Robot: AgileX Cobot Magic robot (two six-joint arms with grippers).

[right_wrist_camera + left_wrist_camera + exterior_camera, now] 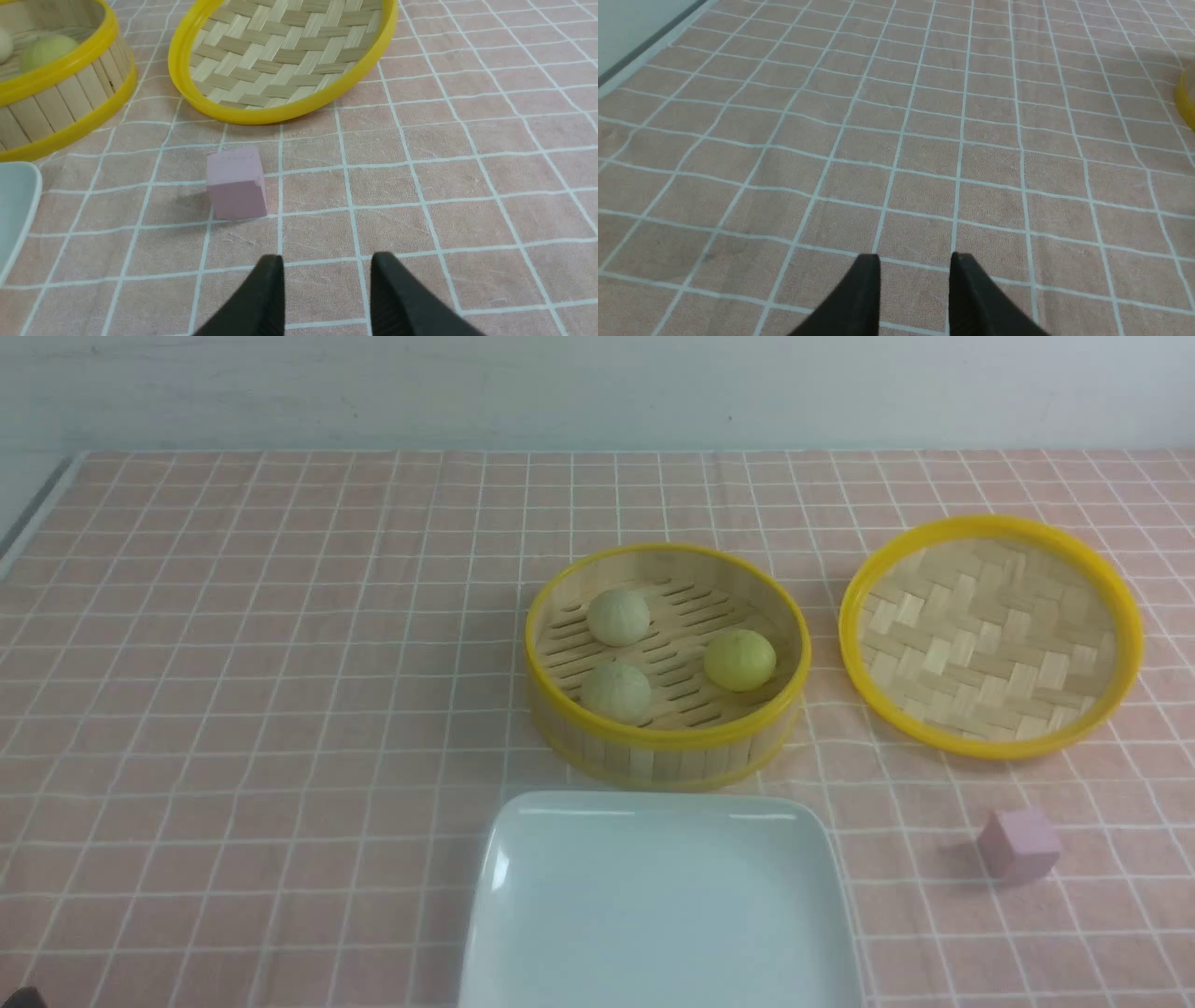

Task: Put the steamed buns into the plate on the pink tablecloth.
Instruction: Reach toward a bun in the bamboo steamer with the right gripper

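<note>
Inside the round bamboo basket (667,739) at mid-table: 3 steamed buns (739,660), each a ball, so no long axis and no pointing direction to tell. 2 pale ones on the left half, 1 behind the other; 1 yellow-green on the right; none touching another.

Just in front of the basket, on the pink tablecloth (280,709): the white square plate (658,896), sides lined up with the table edges, near edge cut off by the picture, surface bare.

Right of the basket and apart from it: the woven lid (990,635), lying with its woven face showing, nothing in it. In front of the lid, right of the plate, touching neither: a small pink cube (1019,845).

Left gripper (915,261): fingers partly spread, only bare cloth in the gap, nothing held.

Right gripper (327,261): fingers spread likewise, gripping nothing; cube just ahead of the tips, untouched.
</note>
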